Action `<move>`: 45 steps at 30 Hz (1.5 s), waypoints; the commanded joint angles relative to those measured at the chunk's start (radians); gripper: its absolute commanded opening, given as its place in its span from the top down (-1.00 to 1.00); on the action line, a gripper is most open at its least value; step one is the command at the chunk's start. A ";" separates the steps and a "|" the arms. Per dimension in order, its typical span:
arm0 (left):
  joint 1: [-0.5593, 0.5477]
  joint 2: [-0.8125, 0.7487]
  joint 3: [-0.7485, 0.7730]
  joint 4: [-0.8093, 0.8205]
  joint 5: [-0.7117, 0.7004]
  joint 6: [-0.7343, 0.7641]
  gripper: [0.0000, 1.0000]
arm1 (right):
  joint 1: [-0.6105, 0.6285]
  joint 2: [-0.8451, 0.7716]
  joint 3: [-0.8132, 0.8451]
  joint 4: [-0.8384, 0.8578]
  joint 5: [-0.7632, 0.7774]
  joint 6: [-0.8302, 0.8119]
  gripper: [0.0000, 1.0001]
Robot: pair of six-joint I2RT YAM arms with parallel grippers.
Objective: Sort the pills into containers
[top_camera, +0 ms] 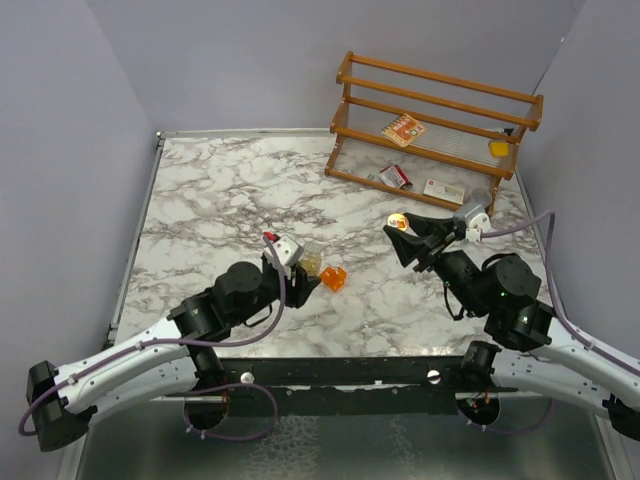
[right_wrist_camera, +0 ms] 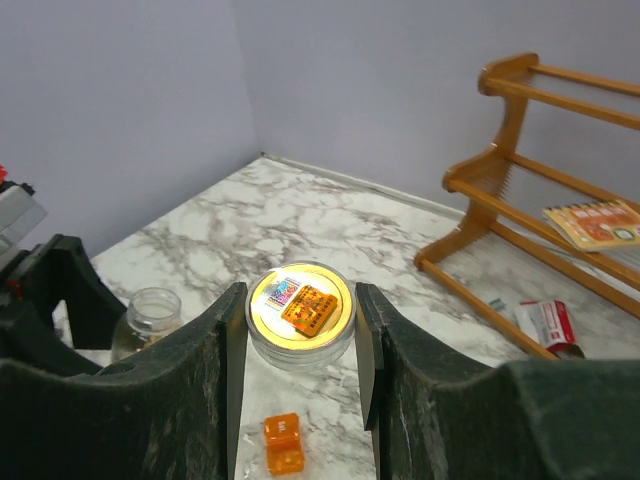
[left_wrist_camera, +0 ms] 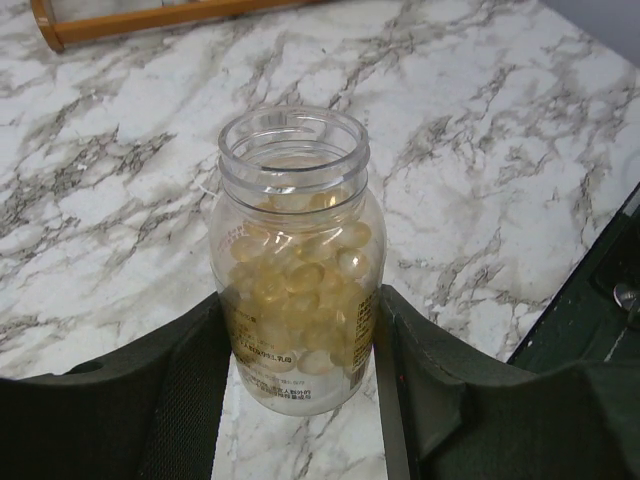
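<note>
My left gripper (left_wrist_camera: 300,345) is shut on a small clear jar (left_wrist_camera: 295,240) with no lid, nearly full of pale yellow softgel pills (left_wrist_camera: 300,275). From above, the jar (top_camera: 311,265) sits at the tip of the left gripper (top_camera: 303,277), near the table's middle front. Just right of it the tiny orange box (top_camera: 333,278) lies on the marble. My right gripper (right_wrist_camera: 300,335) is shut on a round clear lid (right_wrist_camera: 300,305) with a yellow inside and an orange label. That lid (top_camera: 397,219) hangs above the table, with the orange box (right_wrist_camera: 283,457) below and nearer.
A wooden rack (top_camera: 440,120) stands at the back right, with a booklet (top_camera: 403,130) and a yellow item (top_camera: 498,148) on its shelf. Red-and-white packets (top_camera: 395,177) lie under it. Walls close in on the left, back and right.
</note>
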 commanded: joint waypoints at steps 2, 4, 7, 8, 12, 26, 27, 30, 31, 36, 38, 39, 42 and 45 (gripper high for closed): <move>-0.006 -0.122 -0.113 0.331 0.037 0.076 1.00 | 0.000 0.027 0.082 0.018 -0.211 -0.023 0.99; -0.006 -0.117 -0.110 0.326 0.073 0.101 1.00 | 0.000 0.072 0.117 -0.022 -0.288 -0.036 0.99; -0.006 -0.107 -0.130 0.389 0.206 0.132 1.00 | 0.001 0.120 0.144 -0.037 -0.391 -0.040 0.98; -0.006 -0.113 -0.149 0.430 0.251 0.136 1.00 | 0.000 0.131 0.150 -0.036 -0.411 -0.040 0.99; -0.006 -0.158 -0.205 0.543 0.332 0.156 1.00 | 0.000 0.177 0.190 -0.050 -0.482 -0.042 0.99; -0.007 -0.189 -0.274 0.662 0.599 0.147 1.00 | 0.000 0.186 0.122 -0.052 -0.887 -0.071 0.99; -0.006 -0.185 -0.274 0.678 0.607 0.142 1.00 | 0.000 0.181 0.112 -0.047 -0.917 -0.071 0.99; -0.006 -0.166 -0.269 0.712 0.642 0.128 1.00 | 0.000 0.176 0.103 -0.043 -0.989 -0.062 0.98; -0.006 -0.160 -0.267 0.718 0.655 0.125 1.00 | 0.001 0.176 0.103 -0.040 -1.004 -0.055 0.99; -0.006 -0.146 -0.274 0.742 0.694 0.121 1.00 | 0.000 0.183 0.081 0.020 -1.037 -0.012 0.98; -0.006 -0.149 -0.284 0.748 0.693 0.126 1.00 | 0.001 0.189 0.073 0.045 -1.048 0.000 0.99; -0.006 -0.153 -0.290 0.749 0.689 0.130 1.00 | 0.000 0.191 0.072 0.053 -1.050 0.006 0.99; -0.007 -0.170 -0.305 0.754 0.682 0.136 1.00 | 0.000 0.200 0.063 0.071 -1.051 0.013 0.99; -0.007 -0.168 -0.309 0.753 0.688 0.138 1.00 | 0.000 0.209 0.056 0.093 -1.042 0.023 0.98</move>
